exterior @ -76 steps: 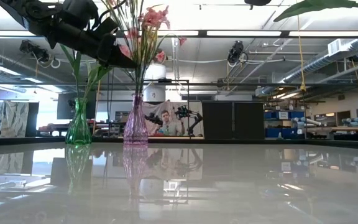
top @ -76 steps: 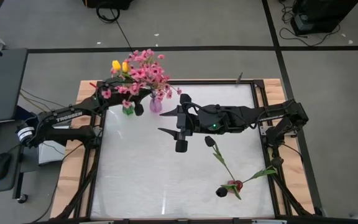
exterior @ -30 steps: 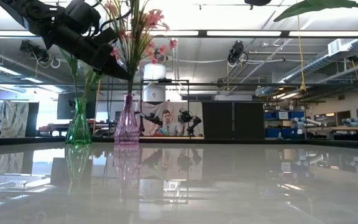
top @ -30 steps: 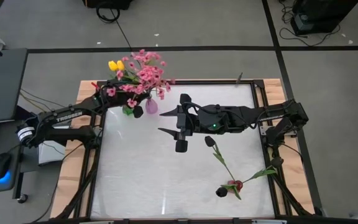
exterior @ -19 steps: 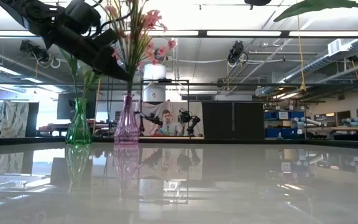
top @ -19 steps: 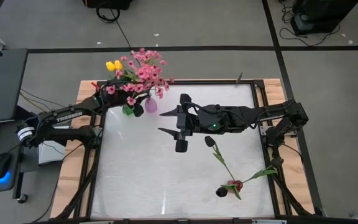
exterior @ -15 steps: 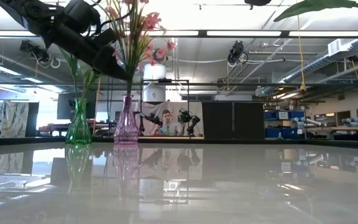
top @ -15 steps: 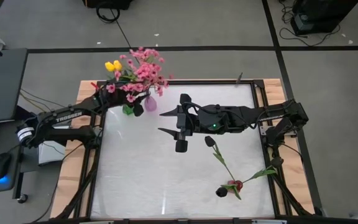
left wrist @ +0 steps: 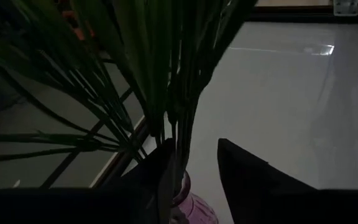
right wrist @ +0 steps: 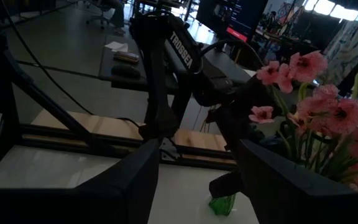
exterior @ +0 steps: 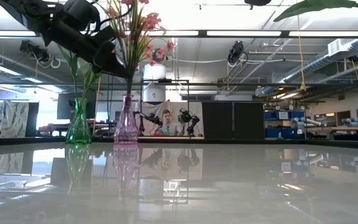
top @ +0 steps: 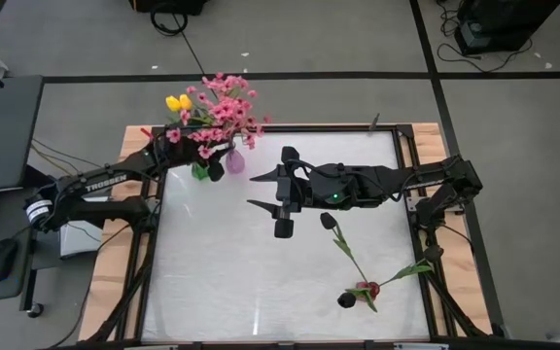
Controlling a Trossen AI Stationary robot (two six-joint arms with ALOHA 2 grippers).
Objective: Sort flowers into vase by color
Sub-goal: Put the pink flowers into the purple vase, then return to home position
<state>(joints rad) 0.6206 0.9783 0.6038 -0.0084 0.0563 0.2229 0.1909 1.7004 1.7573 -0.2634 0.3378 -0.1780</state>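
Observation:
Sprays of pink flowers (top: 224,107) stand in a pink vase (exterior: 126,124) at the table's far left. Yellow tulips (top: 178,101) stand in a green vase (exterior: 78,127) beside it. My left gripper (left wrist: 194,174) is open around the pink stems (left wrist: 179,124), just above the vase's neck (left wrist: 191,202). Dark tulips (top: 329,221) (top: 350,297) stand in a red vase on the table's right half, stems spreading. My right gripper (top: 258,192) hangs open and empty above the table's middle, pointing toward the vases. My left gripper comes at the pink stems roughly level from the table's left, a finger on either side. The stems run right along the inner side of one finger (left wrist: 165,168). I cannot tell whether it touches them. The stems stand upright in the vase.
The glossy white tabletop (top: 241,282) lies bare between the vases and the dark tulips. A wooden frame (top: 115,262) borders the table. My left arm (top: 95,185) reaches in over the left edge. A desk with a mouse (top: 1,258) is beyond it.
My left gripper has opened around the pink stems while moving down a little. The pink spray has swung a little toward the far edge and stands straighter in its vase. The vase has moved a little to the left.

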